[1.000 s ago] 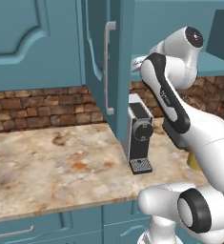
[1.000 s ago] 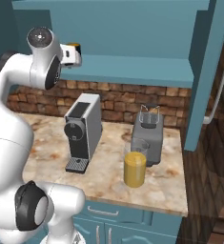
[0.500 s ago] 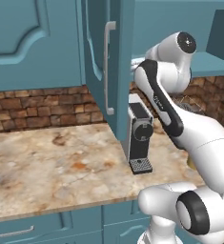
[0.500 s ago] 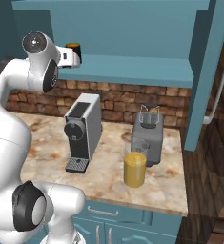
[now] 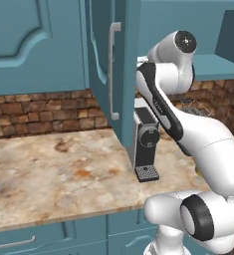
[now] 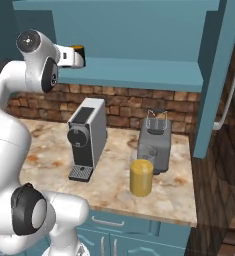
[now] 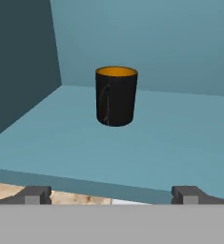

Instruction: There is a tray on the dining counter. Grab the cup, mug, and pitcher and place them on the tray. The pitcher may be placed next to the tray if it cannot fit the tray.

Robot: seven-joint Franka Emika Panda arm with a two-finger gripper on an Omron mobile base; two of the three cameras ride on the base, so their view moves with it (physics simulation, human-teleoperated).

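Surface (image 6: 114, 175) in right base view carries coffee machine (image 6: 86, 137), then pitcher (image 6: 141, 172) beside toaster (image 6: 156, 145). Hand view: mug (image 7: 116, 96) upright on blue shelf (image 7: 170, 143); end effector (image 7: 112, 194) released, short of mug.

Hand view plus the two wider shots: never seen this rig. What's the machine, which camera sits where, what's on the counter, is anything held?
It is a rendered kitchen with a white jointed robot arm on a driving base. Two cameras ride on that base behind the arm, one to its left and one to its right, looking forward and down. The third sits on the hand and looks along the two-finger gripper, whose jaws stand wide apart with nothing between them.

The hand is raised to an open blue cabinet shelf, facing a short black mug with an orange inside that stands upright there, untouched.

On the marbled stone counter below stand a grey coffee machine, a grey toaster and a clear glass pitcher of orange liquid.
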